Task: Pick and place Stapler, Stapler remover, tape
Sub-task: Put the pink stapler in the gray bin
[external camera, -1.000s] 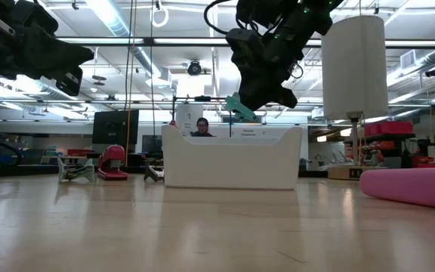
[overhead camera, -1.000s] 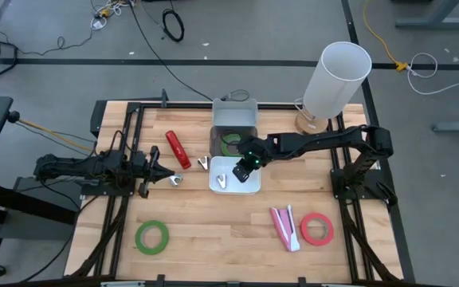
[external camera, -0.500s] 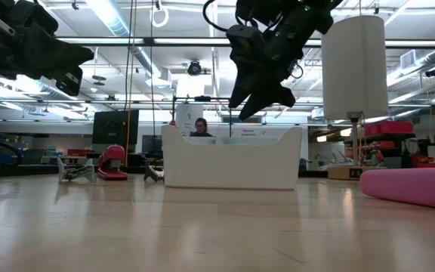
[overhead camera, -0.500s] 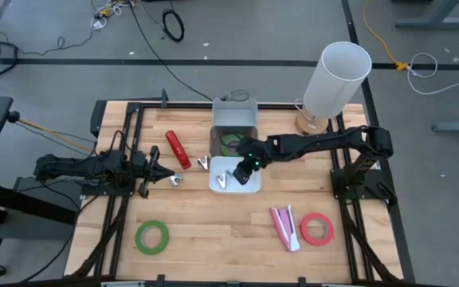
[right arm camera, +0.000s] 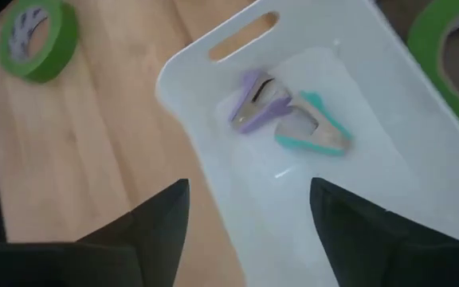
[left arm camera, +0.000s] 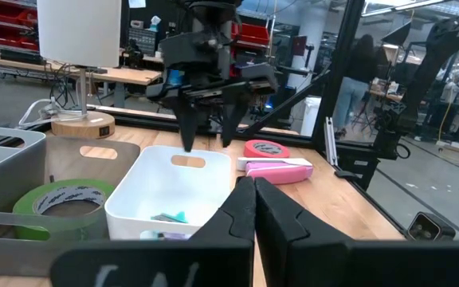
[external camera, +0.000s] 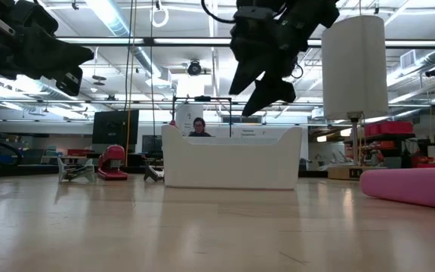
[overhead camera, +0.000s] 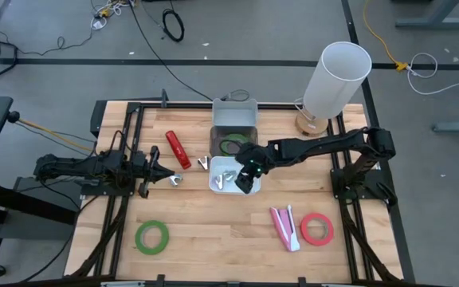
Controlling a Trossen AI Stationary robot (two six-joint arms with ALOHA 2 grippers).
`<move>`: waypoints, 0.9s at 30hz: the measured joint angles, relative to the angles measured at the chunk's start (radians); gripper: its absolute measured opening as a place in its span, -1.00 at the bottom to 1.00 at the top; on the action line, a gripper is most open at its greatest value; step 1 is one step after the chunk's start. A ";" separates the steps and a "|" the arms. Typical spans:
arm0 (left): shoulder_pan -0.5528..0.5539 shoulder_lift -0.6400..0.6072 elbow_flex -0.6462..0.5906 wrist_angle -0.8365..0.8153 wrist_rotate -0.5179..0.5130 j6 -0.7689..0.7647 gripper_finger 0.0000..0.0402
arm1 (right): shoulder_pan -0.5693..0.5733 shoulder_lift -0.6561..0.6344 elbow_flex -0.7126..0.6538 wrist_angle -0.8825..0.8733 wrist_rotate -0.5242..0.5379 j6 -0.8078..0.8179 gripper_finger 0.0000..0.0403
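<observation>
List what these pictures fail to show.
- Low view: the white bin's wall hides its contents.
- Left wrist view: the grey bin is cut off by the edge.
- High view: the removers in the white bin are too small to tell apart.

grey floor (overhead camera: 54, 80), black cables (overhead camera: 174, 24), ceiling lights (external camera: 104, 15)

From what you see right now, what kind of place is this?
Probably a robotics lab or workshop: ceiling strip lights, red storage bins on shelving, and cables across the grey floor around the wooden table.
</observation>
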 joint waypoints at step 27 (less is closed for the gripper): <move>0.000 0.000 0.000 0.000 0.000 0.000 -0.99 | 0.239 -0.219 -0.066 -0.210 0.074 0.002 0.19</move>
